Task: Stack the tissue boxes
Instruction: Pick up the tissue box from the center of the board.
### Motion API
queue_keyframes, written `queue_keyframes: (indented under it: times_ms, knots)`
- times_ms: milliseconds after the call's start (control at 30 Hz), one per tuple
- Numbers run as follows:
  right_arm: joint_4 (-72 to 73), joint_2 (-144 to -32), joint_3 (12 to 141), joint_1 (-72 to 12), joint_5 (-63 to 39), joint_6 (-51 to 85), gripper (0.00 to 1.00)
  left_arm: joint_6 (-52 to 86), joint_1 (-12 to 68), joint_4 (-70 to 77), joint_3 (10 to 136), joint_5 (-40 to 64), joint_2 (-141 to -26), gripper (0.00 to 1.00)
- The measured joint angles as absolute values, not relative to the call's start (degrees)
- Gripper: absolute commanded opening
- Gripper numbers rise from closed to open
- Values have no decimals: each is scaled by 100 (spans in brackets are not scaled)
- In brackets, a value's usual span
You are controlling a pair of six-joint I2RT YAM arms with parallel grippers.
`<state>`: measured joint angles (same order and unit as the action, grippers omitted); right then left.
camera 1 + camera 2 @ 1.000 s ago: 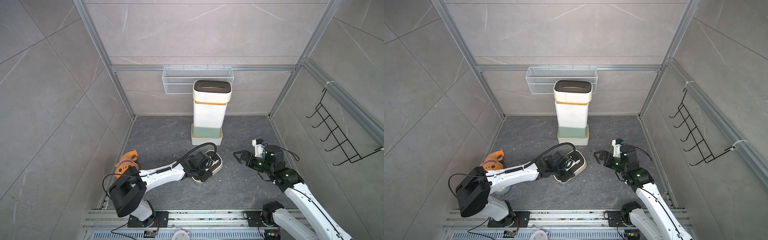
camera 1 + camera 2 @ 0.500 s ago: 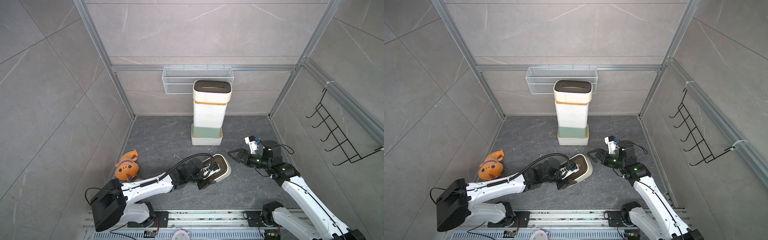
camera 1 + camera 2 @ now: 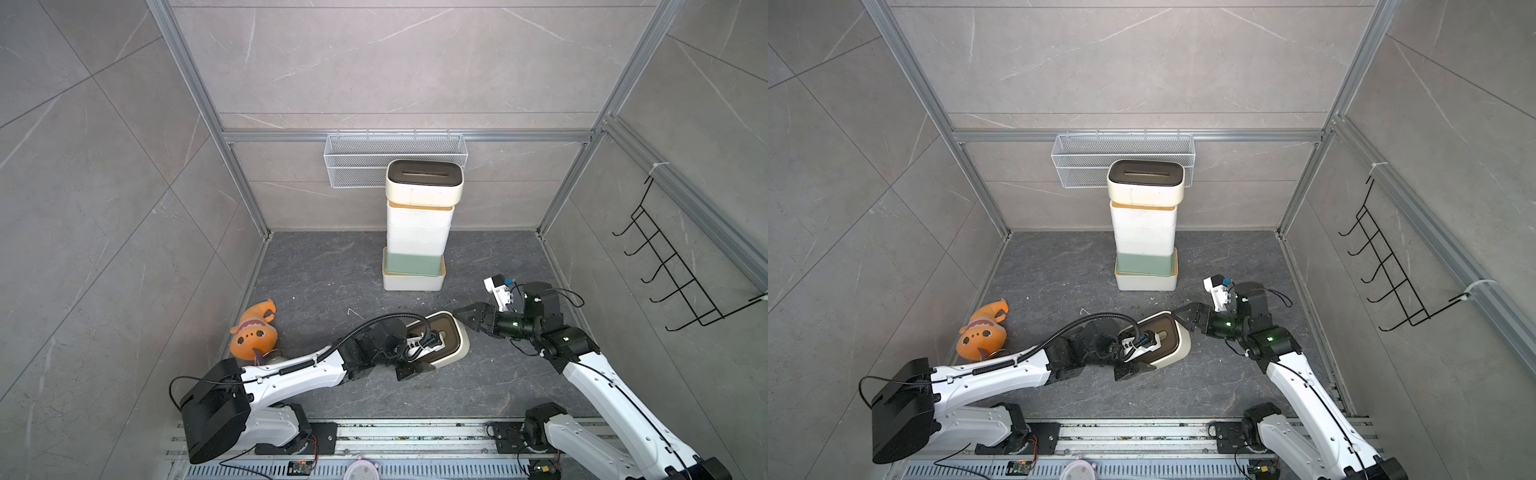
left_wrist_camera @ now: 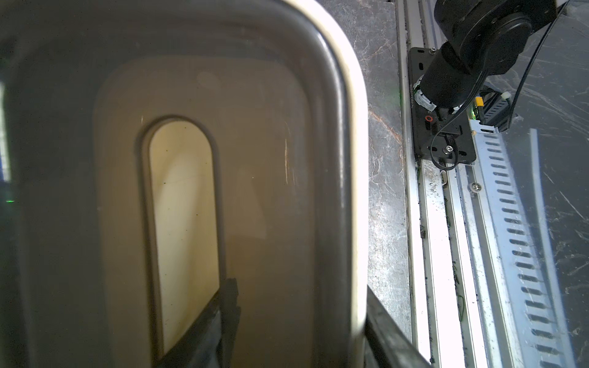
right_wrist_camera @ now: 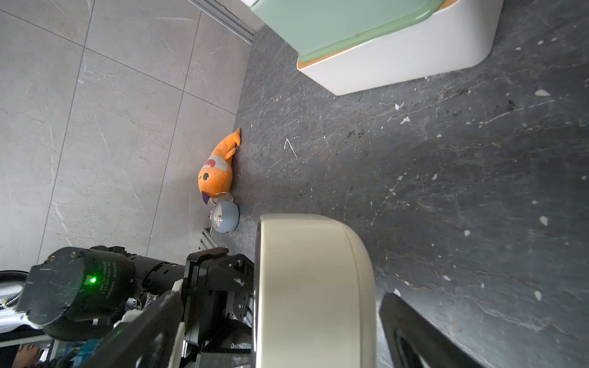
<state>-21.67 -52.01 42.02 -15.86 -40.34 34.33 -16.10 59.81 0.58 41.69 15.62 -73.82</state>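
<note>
Top views: the box (image 3: 454, 336) sits near the front, well apart from the stack (image 3: 415, 232) at the back wall. Its long axis runs from the left gripper (image 3: 422, 353) toward the right gripper (image 3: 465, 319), and its free short end points at the right one, just beside its jaws, which are spread wide. The second top view agrees: the box (image 3: 1173, 340) lies between the left gripper (image 3: 1138, 355) and the right gripper (image 3: 1183, 319), with the stack (image 3: 1144, 232) beyond.

Left wrist: one finger (image 4: 223, 318) reaches into the slot (image 4: 181, 207) of the lid. The other stands outside the long wall, so these jaws are clamped on that wall of the box (image 4: 318, 159).

Right wrist: the rounded end of the box (image 5: 312, 286) sits between the spread fingers (image 5: 414, 334). Neither seems to touch it, and both fingertips are in frame. The right arm is nearer the free end, and closing across the short width should take it.
</note>
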Motion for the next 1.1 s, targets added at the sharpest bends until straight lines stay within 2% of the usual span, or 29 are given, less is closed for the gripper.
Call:
queue_keyframes:
  times_ms: [933, 1033, 1100]
  knots:
    - [-2241, -5218, 3968, -2001, -4032, 3435, 100, -1800, 5981, 311, 4185, 1664, -7192, 35]
    - [-2246, -5218, 3968, -2027, -4021, 3433, 95, -1813, 5981, 296, 4219, 1664, -7192, 35]
    - [-2244, -5218, 3970, -2045, -4014, 3424, 88, -1824, 5981, 292, 4237, 1662, -7192, 35]
